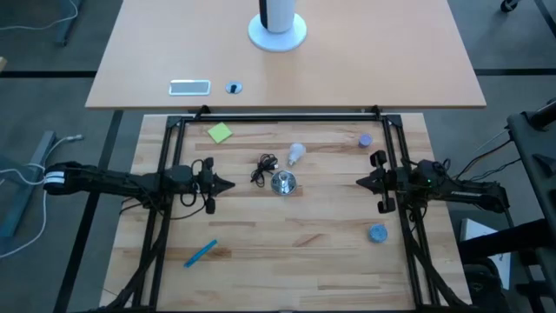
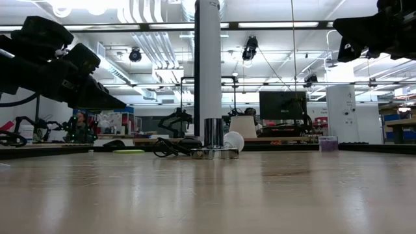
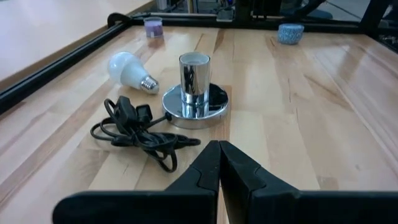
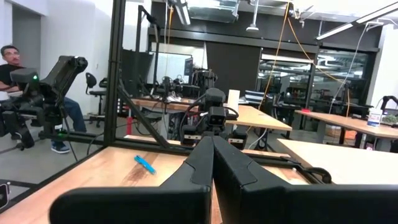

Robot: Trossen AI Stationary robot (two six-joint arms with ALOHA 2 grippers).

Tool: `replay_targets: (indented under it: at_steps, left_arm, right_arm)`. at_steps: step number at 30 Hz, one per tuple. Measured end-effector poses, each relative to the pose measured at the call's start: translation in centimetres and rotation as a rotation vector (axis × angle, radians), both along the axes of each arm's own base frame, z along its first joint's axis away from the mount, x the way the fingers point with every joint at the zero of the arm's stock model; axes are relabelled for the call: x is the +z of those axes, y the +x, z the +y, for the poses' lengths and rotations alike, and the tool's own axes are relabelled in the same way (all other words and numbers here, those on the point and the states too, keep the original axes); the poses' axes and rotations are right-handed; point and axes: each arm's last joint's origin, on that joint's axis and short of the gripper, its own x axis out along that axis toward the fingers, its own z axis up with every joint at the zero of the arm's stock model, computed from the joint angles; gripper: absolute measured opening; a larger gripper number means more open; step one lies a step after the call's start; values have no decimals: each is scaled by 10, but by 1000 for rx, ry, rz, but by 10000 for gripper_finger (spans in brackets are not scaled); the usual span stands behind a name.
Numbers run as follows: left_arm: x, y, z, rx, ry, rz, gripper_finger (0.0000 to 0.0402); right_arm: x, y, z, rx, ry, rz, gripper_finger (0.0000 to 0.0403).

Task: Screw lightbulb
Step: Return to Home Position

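Observation:
The white lightbulb (image 1: 296, 154) lies on its side on the wooden table, just beyond the socket; it also shows in the left wrist view (image 3: 129, 70) with its screw base toward the socket. The shiny metal socket (image 1: 283, 183) stands upright on its round base (image 3: 195, 113), its black cord (image 3: 140, 132) coiled beside it. My left gripper (image 1: 231, 184) is shut and empty, left of the socket, above the table. My right gripper (image 1: 359, 182) is shut and empty, right of the socket, above the table.
A blue-grey round cap (image 1: 377, 233) lies near the right arm. A small purple cup (image 1: 366, 139) stands at the far right. A green sticky note (image 1: 220, 132) lies at the far left and a blue pen (image 1: 200, 253) at the near left. A black frame (image 1: 287, 116) borders the table.

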Motion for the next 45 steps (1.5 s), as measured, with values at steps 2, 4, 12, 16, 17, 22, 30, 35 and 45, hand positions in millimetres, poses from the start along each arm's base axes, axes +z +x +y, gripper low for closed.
replay_targets:
  at_steps: [2,4,12,16,17,22,30,35,45]
  left_arm:
    - [-1,0,0,0,-1,6,0]
    - [-1,0,0,0,-1,10,0]
    - [-3,1,0,0,-3,28,0]
    - [-5,1,0,0,-4,37,0]
    - [-5,1,0,0,-5,40,0]
    - [-7,2,0,0,-6,53,0]
    - [-8,2,0,0,-8,67,0]
    - [-9,2,0,0,-8,71,0]
    - [-9,2,0,0,-9,74,0]
  right_arm:
    - [0,0,0,0,0,0,0]
    - [0,0,0,0,0,0,0]
    - [0,0,0,0,0,0,0]
    - [0,0,0,0,0,0,0]
    - [0,0,0,0,0,0,0]
    - [0,0,0,0,0,0,0]
    - [0,0,0,0,0,0,0]
    - [0,0,0,0,0,0,0]
    - [0,0,0,0,0,0,0]
